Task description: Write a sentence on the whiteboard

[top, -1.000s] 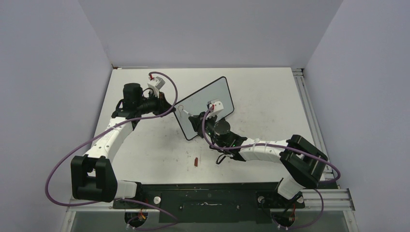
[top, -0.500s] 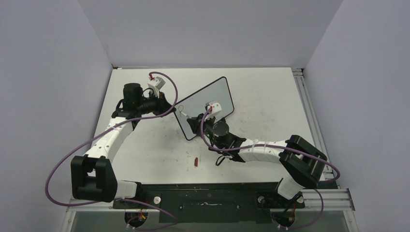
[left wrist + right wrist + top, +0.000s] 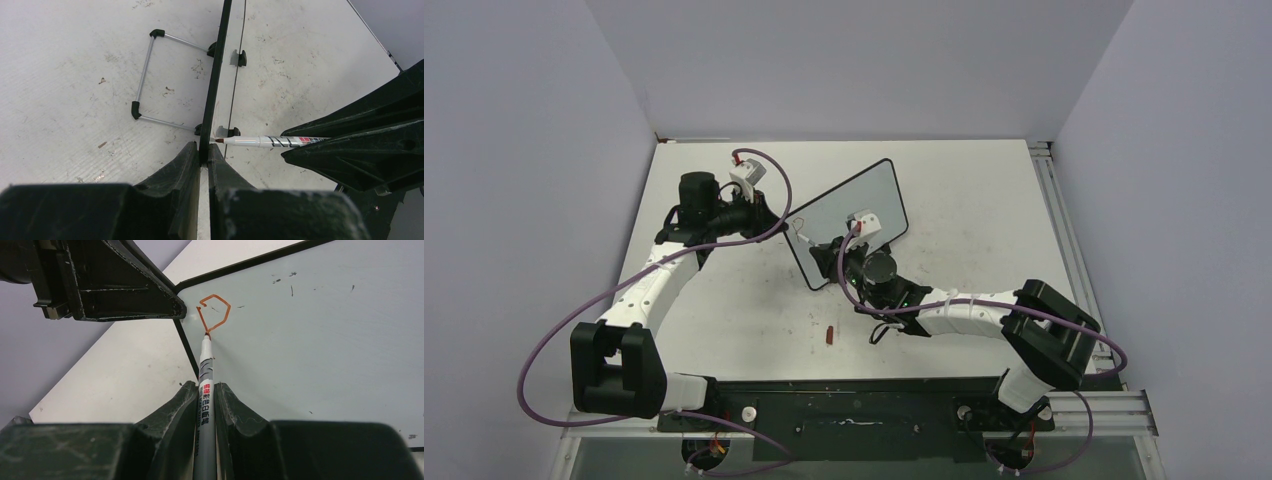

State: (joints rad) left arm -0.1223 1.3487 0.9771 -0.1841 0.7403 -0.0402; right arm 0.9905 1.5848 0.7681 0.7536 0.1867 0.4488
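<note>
Firmly closed, the right pincer (image 3: 205, 390) has its jaws narrowed on the barrel of a marker (image 3: 205, 365). The marker's reddish tip touches the whiteboard (image 3: 325, 340) at the bottom point of the sentence (image 3: 228, 311), which is so far only one small orange loop near the whiteboard's corner. I judge that loop a first letter, so the task is barely begun and nearly all the words are left to write.

The left pincer (image 3: 204, 150) is clamped on the whiteboard's black frame at that same corner, steadying it. The whiteboard stands on edge on the bench (image 3: 724, 300), with a wire stand (image 3: 145, 80) behind it and its face turned toward the right arm. From above, its long axis runs slantwise, from the near-left end at the left pincer to the far-right end. The marker's long axis meets the face roughly square. A small red piece (image 3: 829, 335), perhaps a cap, lies well apart on the whiteboard's near side.
</note>
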